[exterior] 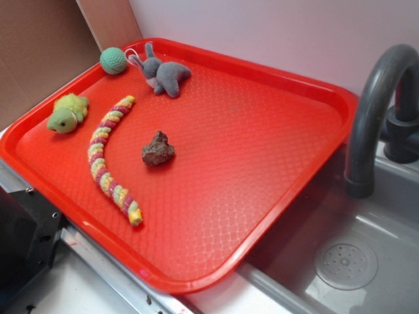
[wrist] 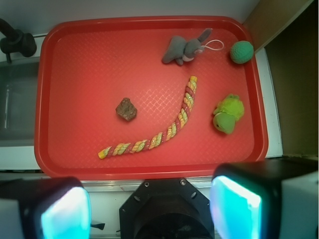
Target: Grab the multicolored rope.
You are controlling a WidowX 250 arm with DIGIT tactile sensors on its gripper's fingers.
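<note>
A pale, plain wall runs behind the scene at the far side. At the far left stands a brown wooden panel. To the right sits a grey sink basin with a round perforated drain in its floor, and a dark grey curved faucet rises at its far edge. Along the near edge lies a white surface edged by a metal strip. The light is even and soft, casting only faint shadows.
</note>
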